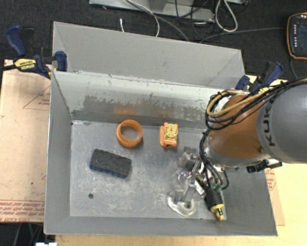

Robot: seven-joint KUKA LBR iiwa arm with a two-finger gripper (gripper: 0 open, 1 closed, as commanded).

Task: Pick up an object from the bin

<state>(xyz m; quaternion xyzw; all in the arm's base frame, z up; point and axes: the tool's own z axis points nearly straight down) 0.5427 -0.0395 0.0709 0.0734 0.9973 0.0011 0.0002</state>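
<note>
The gripper (185, 197) hangs low at the front right of the bin (135, 197), over a small clear piece (180, 206) — probably light, stiff and slippery, best taken by its rim. Whether the gripper is apart or together — I cannot tell.

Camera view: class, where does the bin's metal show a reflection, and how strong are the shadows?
Camera view: the back wall carries a dull orange smear, mirroring the ring below it; shadows are soft and faint, even beside the claw and the dark pad.
</note>
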